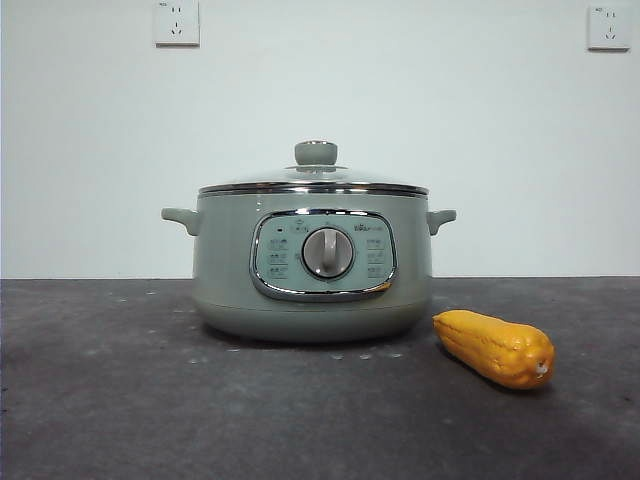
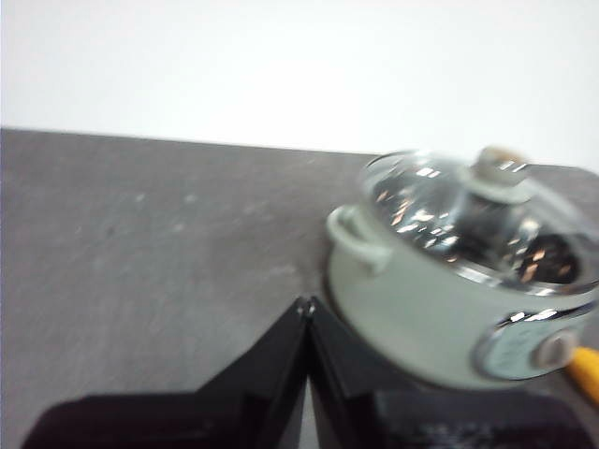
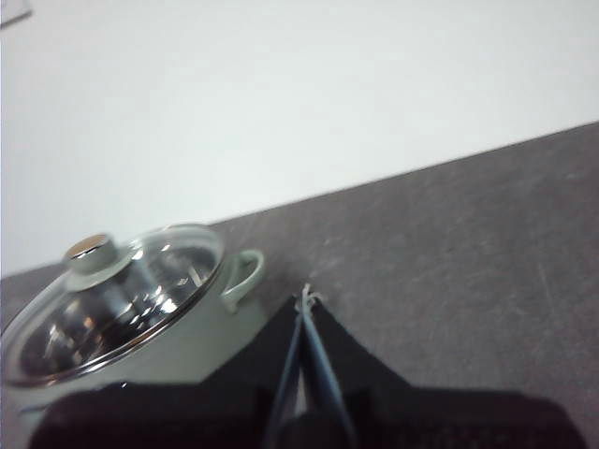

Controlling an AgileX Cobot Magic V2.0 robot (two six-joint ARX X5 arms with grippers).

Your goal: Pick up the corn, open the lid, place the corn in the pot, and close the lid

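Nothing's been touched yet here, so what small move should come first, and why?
Probably the right gripper should open and lower toward the corn. The corn lies free on the table beside the pot, the lid is on, and both grippers, left included, hang shut and empty.

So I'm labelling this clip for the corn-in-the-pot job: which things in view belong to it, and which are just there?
Part of the job:
- corn, lying on the table beside the pot
- lid, on the pot
- pot
- left gripper and right gripper, both shut, holding nothing

Just there:
- two wall sockets
- table
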